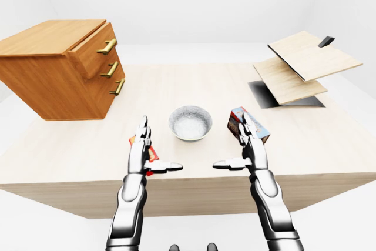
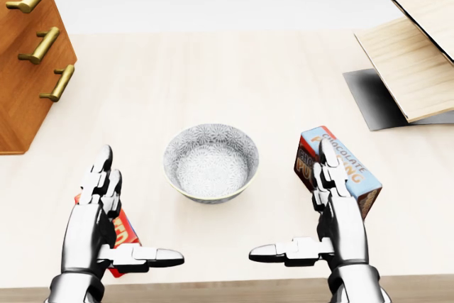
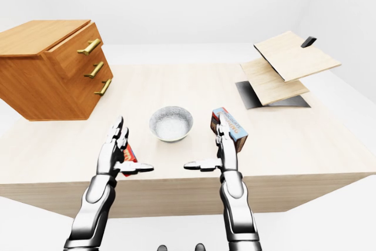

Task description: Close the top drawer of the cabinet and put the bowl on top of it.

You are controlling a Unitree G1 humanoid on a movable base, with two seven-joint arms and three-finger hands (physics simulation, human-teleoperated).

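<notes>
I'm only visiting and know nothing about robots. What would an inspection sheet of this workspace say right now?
Surface: pale wooden table.
Job's things: cabinet at the left-eye view's left, its top drawer slightly pulled out; bowl upright mid-table, untouched.
Clutter: chocolate box partly hidden by the right hand; red packet partly hidden by the left hand; tilted wooden boards over a dark mat at the right.
Grippers: both hands open, holding nothing.
Cables: nothing seen.
Surroundings: plain white; nothing else seen.
</notes>
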